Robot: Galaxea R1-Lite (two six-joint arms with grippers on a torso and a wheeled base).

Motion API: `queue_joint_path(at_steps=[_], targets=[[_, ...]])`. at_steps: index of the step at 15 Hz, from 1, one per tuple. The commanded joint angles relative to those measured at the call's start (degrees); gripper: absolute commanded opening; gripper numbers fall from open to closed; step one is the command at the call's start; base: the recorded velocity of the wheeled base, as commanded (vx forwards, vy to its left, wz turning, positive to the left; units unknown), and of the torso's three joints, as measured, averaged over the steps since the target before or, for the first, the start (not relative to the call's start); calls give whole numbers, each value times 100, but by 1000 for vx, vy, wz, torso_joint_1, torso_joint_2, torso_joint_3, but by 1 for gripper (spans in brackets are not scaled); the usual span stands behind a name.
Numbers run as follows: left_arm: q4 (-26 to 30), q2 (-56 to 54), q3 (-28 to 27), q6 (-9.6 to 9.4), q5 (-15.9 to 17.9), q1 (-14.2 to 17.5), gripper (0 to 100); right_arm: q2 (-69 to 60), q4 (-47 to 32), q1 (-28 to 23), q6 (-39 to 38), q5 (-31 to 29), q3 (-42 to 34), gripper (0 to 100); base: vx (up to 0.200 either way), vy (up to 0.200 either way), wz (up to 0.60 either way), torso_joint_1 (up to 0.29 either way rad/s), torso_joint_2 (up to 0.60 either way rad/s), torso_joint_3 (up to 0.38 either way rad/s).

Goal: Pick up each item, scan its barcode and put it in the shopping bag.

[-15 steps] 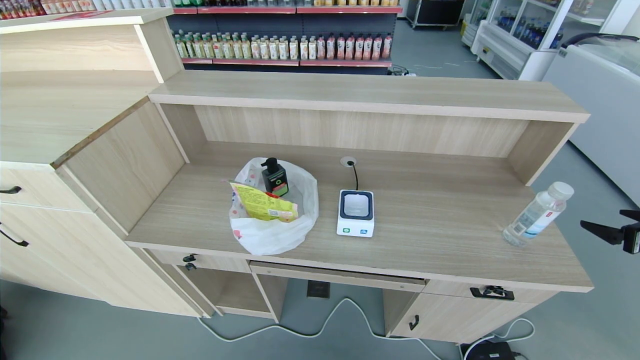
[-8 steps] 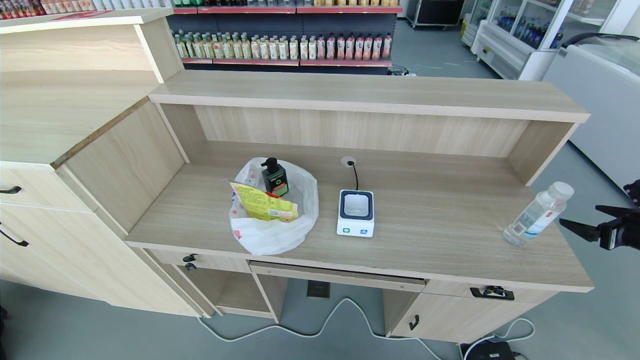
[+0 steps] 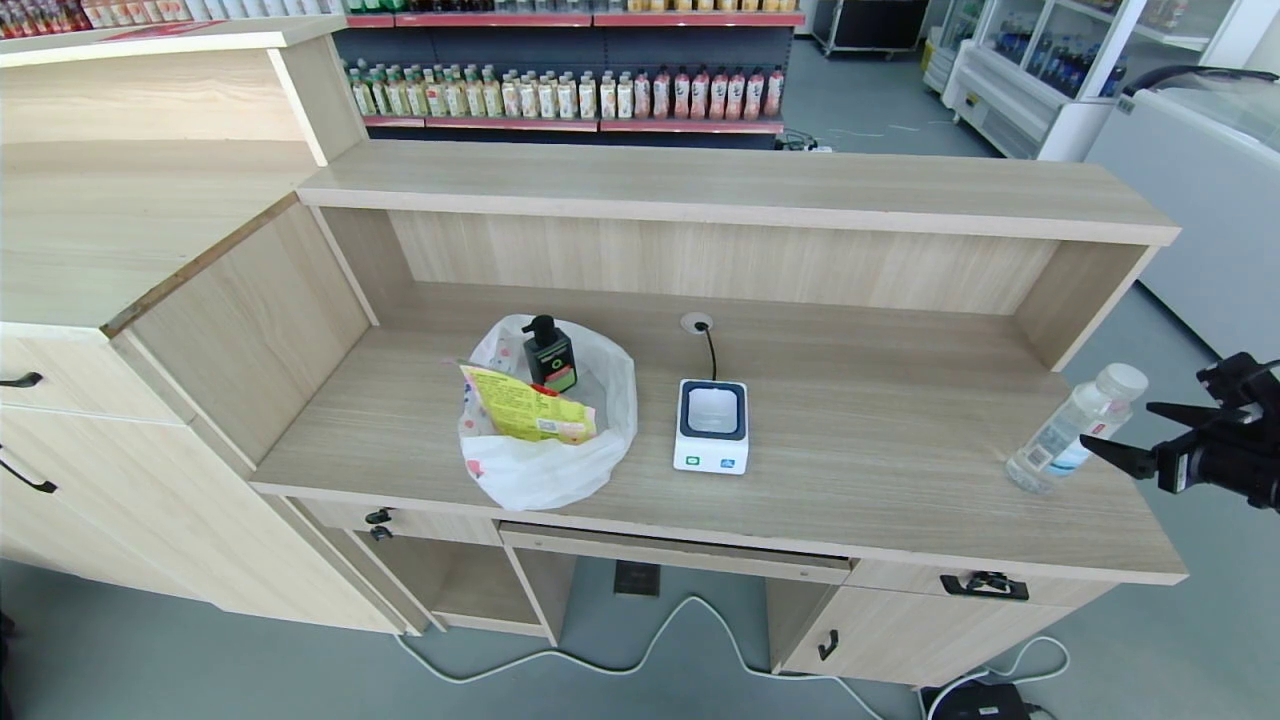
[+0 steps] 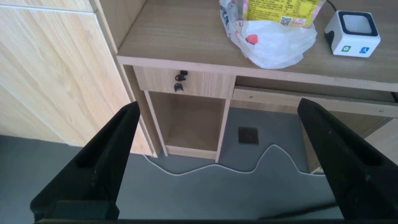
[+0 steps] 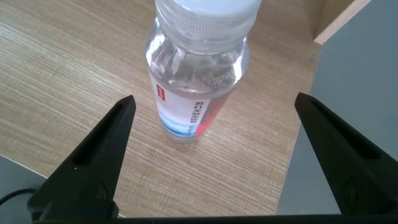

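Shop shelves (image 3: 570, 95) lined with drink bottles run along the back of the room, and in front of them you have a pale wooden checkout counter (image 3: 880, 500) with a raised ledge behind it. Left of the counter's middle sits a white plastic shopping bag (image 3: 545, 470), open at the top, with a yellow packet (image 3: 520, 405) and a black pump bottle (image 3: 549, 357) standing inside it. Just to the bag's right, apart from it, is a small white scanner (image 3: 711, 425) with a dark-framed window facing up and a black cable (image 3: 710, 350) running to a hole in the counter behind it. Well away, near the counter's right end and close to its front edge, a clear water bottle (image 3: 1065, 432) with a white cap stands on its base. Your right gripper (image 3: 1115, 424) is at the bottle's right side, level with it, its jaws spread wide; from the wrist, one finger shows on each side of the bottle and neither touches it. Your left gripper (image 4: 219, 106) is held high in front of the counter's left end, above the grey floor (image 4: 205, 193), jaws also spread wide and holding nothing.
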State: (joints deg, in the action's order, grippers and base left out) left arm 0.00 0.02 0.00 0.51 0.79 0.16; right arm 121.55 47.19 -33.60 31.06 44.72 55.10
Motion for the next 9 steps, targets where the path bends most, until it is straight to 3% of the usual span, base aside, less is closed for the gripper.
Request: queue_joint_path(at_steps=[1, 9], targets=[[0, -2, 0, 2, 0, 2, 100, 167, -8, 90, -4, 2, 132, 100, 0, 0, 0, 0, 0, 0], [0, -2, 0, 2, 0, 2, 100, 501, 133, 398, 5, 2, 282, 100, 0, 0, 0, 0, 0, 0]])
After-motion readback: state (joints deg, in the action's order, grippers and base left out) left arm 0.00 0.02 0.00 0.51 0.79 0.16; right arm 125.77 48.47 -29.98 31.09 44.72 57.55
